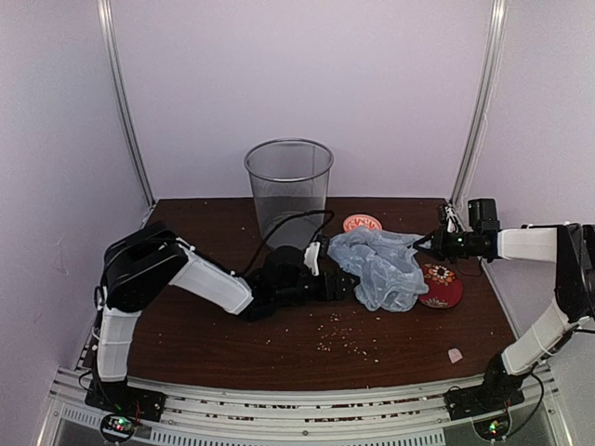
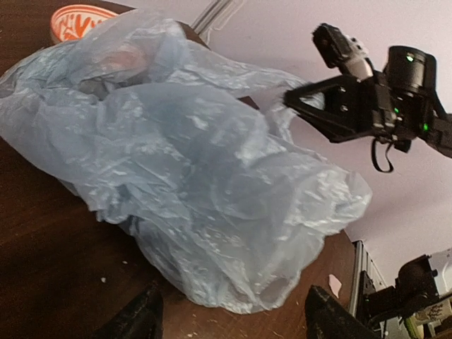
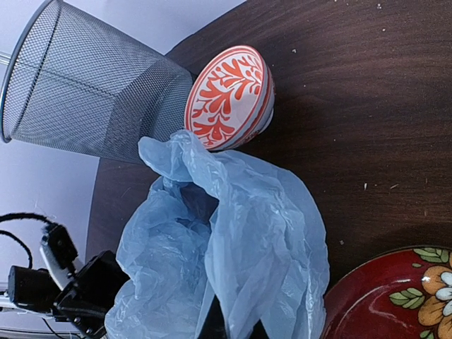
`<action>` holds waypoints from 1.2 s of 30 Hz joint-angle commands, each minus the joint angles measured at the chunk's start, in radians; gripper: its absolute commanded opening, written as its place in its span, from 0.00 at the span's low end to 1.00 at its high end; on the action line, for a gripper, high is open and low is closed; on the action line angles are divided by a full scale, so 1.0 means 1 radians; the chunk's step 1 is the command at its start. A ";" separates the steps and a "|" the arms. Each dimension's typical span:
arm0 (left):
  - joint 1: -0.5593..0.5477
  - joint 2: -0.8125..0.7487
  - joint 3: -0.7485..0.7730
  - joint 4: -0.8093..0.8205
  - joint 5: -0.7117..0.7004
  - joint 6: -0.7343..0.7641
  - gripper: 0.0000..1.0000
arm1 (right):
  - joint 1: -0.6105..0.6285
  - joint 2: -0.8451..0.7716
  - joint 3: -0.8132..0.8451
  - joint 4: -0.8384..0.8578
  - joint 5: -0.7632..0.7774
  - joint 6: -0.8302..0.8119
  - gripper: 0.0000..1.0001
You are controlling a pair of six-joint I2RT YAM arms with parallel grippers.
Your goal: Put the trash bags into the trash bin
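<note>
The pale blue trash bag (image 1: 379, 265) lies crumpled on the dark table, right of centre. The grey wire-mesh trash bin (image 1: 288, 186) stands upright at the back, apart from the bag. My left gripper (image 1: 340, 283) is open at the bag's left edge; in the left wrist view its dark fingers (image 2: 138, 318) flank the bag's near end (image 2: 212, 183) without closing on it. My right gripper (image 1: 431, 243) is shut on the bag's right edge, lifting it a little. In the right wrist view the bag (image 3: 240, 261) gathers toward the fingers and hides them; the bin (image 3: 85, 92) shows behind.
A small red-patterned bowl (image 1: 362, 223) sits just behind the bag, by the bin's base. A flat red flowered dish (image 1: 442, 286) lies partly under the bag's right side. Crumbs (image 1: 344, 344) and a pink scrap (image 1: 455, 355) lie near the front. A black cable (image 1: 288, 228) loops over the left arm.
</note>
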 commanded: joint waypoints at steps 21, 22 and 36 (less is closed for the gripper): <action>0.096 0.318 0.368 0.077 -0.001 -0.120 0.37 | 0.000 -0.031 -0.014 0.065 -0.058 0.016 0.00; 0.099 0.324 0.383 0.065 0.000 -0.120 0.39 | 0.000 -0.029 -0.013 0.062 -0.055 0.014 0.00; 0.099 0.117 0.191 0.182 0.004 -0.064 0.00 | -0.013 -0.074 -0.007 0.055 -0.045 -0.006 0.00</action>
